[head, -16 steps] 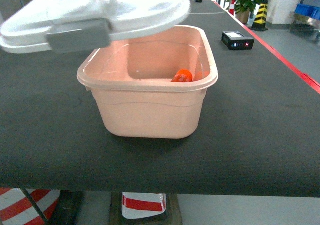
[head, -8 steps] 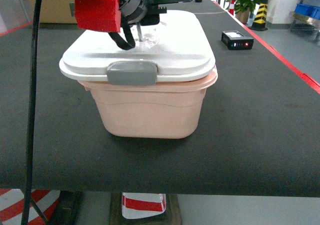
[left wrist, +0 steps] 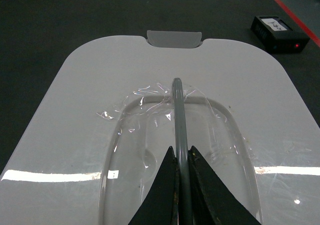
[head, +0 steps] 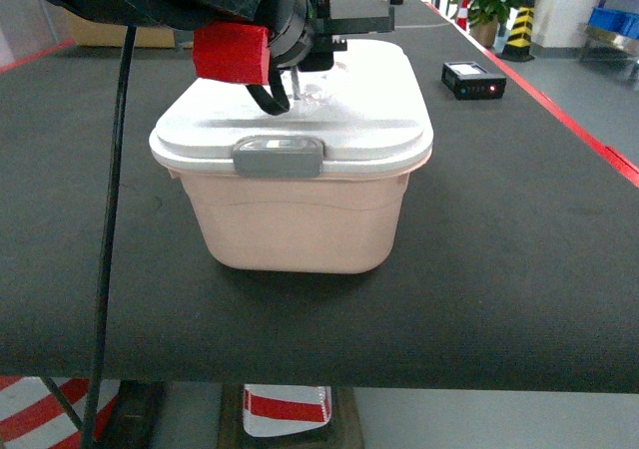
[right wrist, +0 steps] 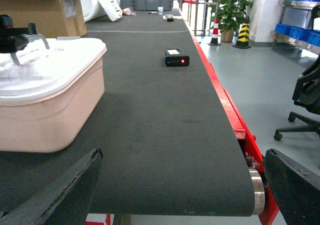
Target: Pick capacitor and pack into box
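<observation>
I have the left gripper [left wrist: 181,157] pinched on the thin grey top handle [left wrist: 178,110] of the flat white plastic lid [head: 300,120], and the lid sits across the rim of the pale pink plastic box with rounded corners [head: 300,224] on the dark conveyor-like table [head: 519,249]. From the left wrist view the black fingers [left wrist: 165,190] close tight around the handle, with crinkled clear film around its base. The grey front latch [head: 278,156] hangs over the near edge; I cannot tell whether it has snapped down. The capacitor is not visible in any view, so I judge it is inside the covered box, which puts me at the closing step, near the end of the job. The right gripper [right wrist: 175,195] waits well to the side, its two dark fingers spread wide with nothing between them, looking toward a small black device with a red light [right wrist: 177,58]. Next I would check the lid is square on the rim, let go of the handle, lift the left arm straight up, and press the latch if needed.
</observation>
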Robot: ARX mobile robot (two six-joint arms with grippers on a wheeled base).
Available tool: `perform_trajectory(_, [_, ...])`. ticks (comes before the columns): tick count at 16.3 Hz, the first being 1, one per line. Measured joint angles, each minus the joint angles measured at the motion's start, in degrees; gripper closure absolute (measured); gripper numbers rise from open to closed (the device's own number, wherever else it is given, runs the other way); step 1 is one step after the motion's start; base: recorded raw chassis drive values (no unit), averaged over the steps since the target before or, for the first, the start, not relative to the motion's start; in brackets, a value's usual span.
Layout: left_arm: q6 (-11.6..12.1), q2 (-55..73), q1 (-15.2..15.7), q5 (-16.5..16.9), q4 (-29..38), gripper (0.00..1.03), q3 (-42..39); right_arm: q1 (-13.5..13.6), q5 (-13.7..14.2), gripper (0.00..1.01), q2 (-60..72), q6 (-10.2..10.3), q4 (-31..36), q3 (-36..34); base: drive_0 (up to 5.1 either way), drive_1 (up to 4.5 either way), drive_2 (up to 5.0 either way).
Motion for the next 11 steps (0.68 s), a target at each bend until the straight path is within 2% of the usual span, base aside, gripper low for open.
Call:
perform_trajectory(4, [0.0, 0.5, 0.1, 0.8, 0.3, 1.01, 0.7, 0.0, 0.0, 0.03, 0.0, 0.0, 0.0, 0.0, 0.0, 0.0, 0.0])
perform_trajectory(7, [0.0, -0.2, 0.1, 1.6, 2.5, 0.74, -0.1, 0.0, 0.0, 0.03, 0.0, 0.0, 0.0, 0.0, 0.0, 0.0, 0.0])
perform_trajectory(8, [-0.2, -1.9, 0.1, 1.5, 3.0, 0.62, -1.9, 0.0, 0.0, 0.03, 0.0, 0.0, 0.0, 0.0, 0.0, 0.0, 0.0])
perform_trajectory(9, [-0.2, -5.1, 0.0, 1.4, 4.8, 0.47, -4.3, 0.0, 0.0, 0.03, 0.0, 0.0, 0.0, 0.0, 0.0, 0.0, 0.0])
perform_trajectory(10, [2.3, -21.3, -0.1, -1.0, 10.6, 0.1, -13.7, 0.0, 0.0, 0.03, 0.0, 0.0, 0.0, 0.0, 0.0, 0.0, 0.0])
perform_trajectory(11, [4.2, -28.0, -0.2, -2.7, 12.5, 0.03, -18.2, 0.0, 0.0, 0.03, 0.0, 0.0, 0.0, 0.0, 0.0, 0.0, 0.0])
